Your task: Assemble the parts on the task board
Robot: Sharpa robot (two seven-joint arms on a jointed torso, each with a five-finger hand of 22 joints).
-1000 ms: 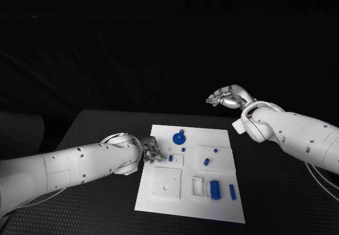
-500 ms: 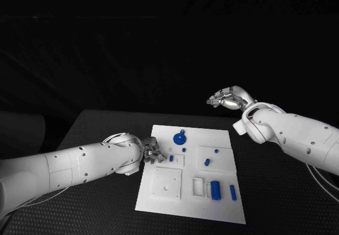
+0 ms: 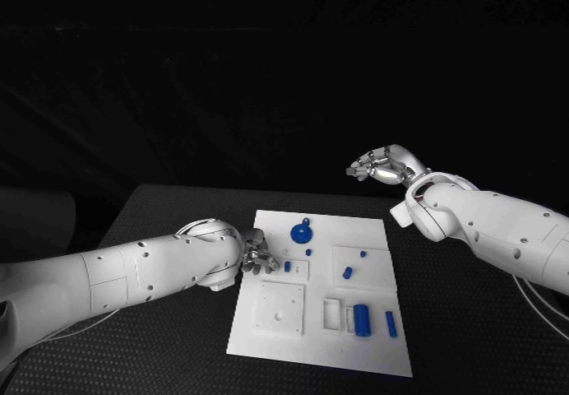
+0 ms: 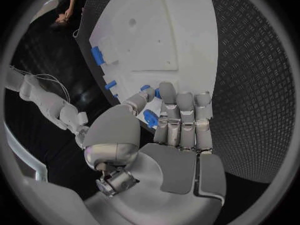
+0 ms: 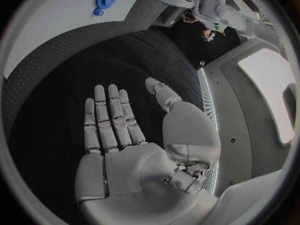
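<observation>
Black textured table (image 3: 178, 206) carries the white task board (image 3: 279, 329), dark room behind. Left hand (image 3: 259, 255) sits at the board's left edge, fingers together near a small blue part (image 4: 150, 118). Right hand (image 5: 125, 150) hovers beyond the board's far corner, fingers straight, holding nothing; blue disc (image 3: 301, 233) lies near the board's far edge.

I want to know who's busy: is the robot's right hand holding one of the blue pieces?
No, the right hand is partly open with fingers close together and nothing in it, held away from the task board.
</observation>
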